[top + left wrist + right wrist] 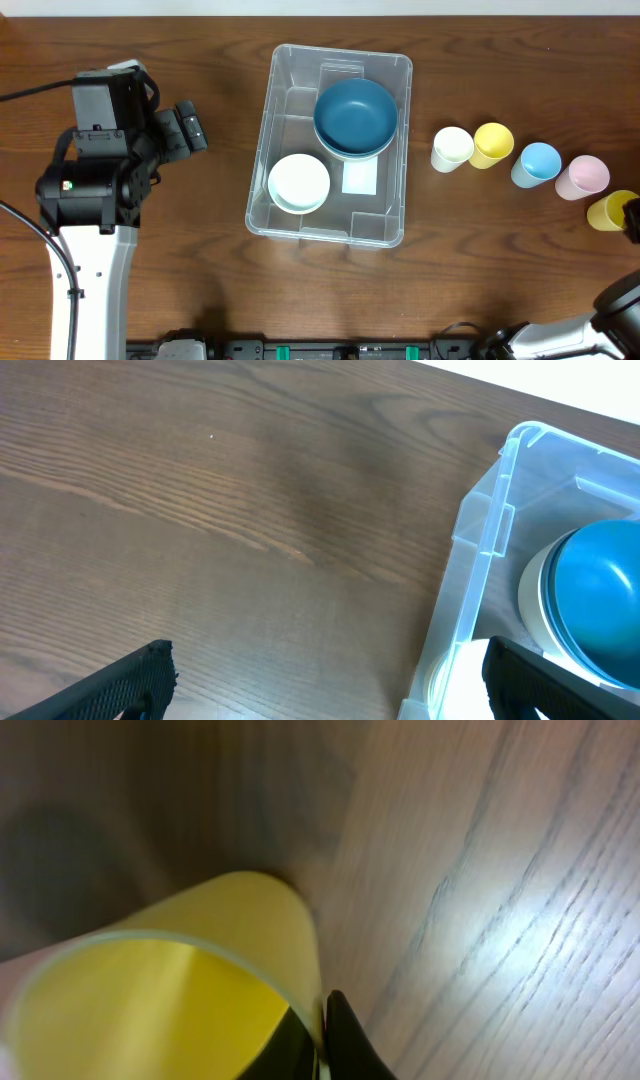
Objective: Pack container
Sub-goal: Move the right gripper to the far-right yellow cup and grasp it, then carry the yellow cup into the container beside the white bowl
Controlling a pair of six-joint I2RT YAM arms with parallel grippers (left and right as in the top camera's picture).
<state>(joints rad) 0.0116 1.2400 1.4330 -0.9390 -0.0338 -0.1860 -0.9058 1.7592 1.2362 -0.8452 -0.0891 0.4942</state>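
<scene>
1. Container (290,115) — a clear bin at mid-table, its long axis running away from the robot. A blue bowl (355,115) and a white bowl (299,183) already lie inside, side by side.
2. Right gripper (320,1017) — at the table's right edge. It appears clenched on the wall of the end yellow cup (150,990), with one finger inside the rim and one outside.
3. Key relation: the container lies well to the left of the right gripper. A row of four cups (538,164) stands on the table between them.
4. Left gripper (328,650) is released, its fingers wide apart and holding nothing, near the container's left wall. This arm is nearer the bin, but the right arm alone is at the cup.
5. Judged next move: lift the cup clear of the row, then carry it leftward over the right rim. Bare floor shows around the white label (358,177) on the bin's near right side, which looks like the likeliest landing spot.
</scene>
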